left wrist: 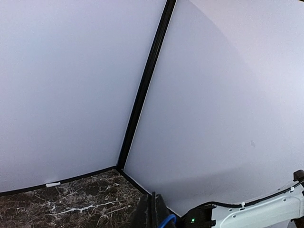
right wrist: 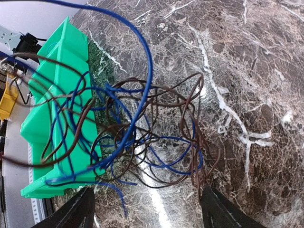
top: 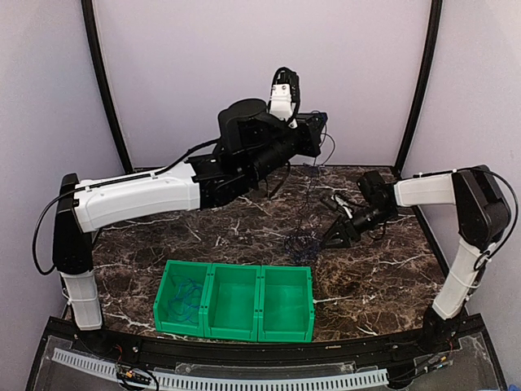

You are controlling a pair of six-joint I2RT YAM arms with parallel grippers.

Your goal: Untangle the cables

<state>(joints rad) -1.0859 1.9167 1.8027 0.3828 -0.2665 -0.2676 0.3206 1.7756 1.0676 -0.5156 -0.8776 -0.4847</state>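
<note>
Top: left claw (top: 322, 137) is raised high over the far edge of the table (top: 163, 240), pinching thin strands of the cables (top: 303, 244), prob. to draw one line out of the knot. Knot lies mid-table, right of centre. Right claw (top: 332, 238) sits low just beside it, spread, prob. ready to grab. 3 green bins (top: 285, 326) along near edge; leftmost holds some blue wire (top: 183, 297).

L wrist: fingers (left wrist: 153, 211) pressed together, blue strand (left wrist: 167, 221) beside them.

R wrist: fingers (right wrist: 78, 211) wide apart, gripping nothing. Knot ahead shows 2 colours, blue + brown; strand count can't tell.

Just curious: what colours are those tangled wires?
Blue and brown cables, clearest in the right wrist view.
</note>
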